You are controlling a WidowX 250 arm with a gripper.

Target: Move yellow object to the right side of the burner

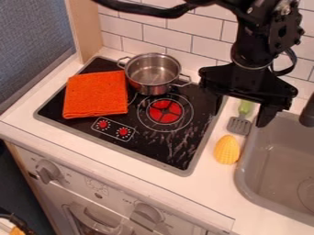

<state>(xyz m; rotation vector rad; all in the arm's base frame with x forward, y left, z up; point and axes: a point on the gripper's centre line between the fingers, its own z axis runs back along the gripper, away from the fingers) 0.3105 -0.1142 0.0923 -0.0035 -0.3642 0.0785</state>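
My gripper [240, 109] hangs at the upper right, over the strip of counter between cooktop and sink. Its two fingers are spread wide, so it is open, with nothing held between them. The yellow object, a toy corn cob [227, 149], lies on the white counter below and in front of the gripper, apart from it, between the cooktop's right edge and the sink. Red at its centre and ringed by thin circles, the burner [164, 111] is on the black cooktop, to the left of the gripper.
A metal pot [152, 73] stands at the cooktop's back. The folded orange cloth [96, 94] covers its left part. A green-handled spatula [239, 125] lies just behind the corn. The grey sink [244, 176] is at right, and a tiled wall rises behind.
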